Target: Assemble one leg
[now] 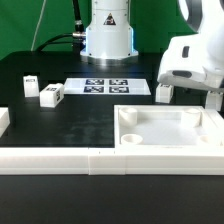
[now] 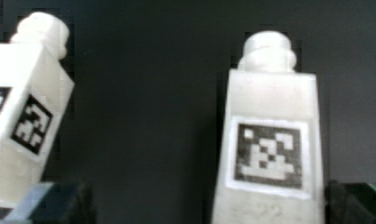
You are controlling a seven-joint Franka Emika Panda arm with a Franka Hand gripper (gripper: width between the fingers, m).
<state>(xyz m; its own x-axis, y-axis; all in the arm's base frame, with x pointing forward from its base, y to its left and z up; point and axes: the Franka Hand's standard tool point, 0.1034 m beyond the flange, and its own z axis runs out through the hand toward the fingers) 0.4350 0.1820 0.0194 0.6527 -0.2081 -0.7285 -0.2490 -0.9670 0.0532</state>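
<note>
1. Note fingers (image 2: pixel 60 205) spread wide, gripping nothing.
2. Find the leg (image 2: pixel 270 120) lying on the table (image 2: pixel 158 60) between them, nearer one finger, long axis crosswise to their closing line.
3. Mind second leg (image 2: pixel 25 110) just beside.

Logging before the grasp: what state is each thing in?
gripper: open, empty.
leg: lying loose under the gripper, ungripped.
second leg: lying loose beside it, apart.
third leg: loose on the table.
fourth leg: loose on the table.
tray-like part: flat on the table, visible holes empty.
</note>
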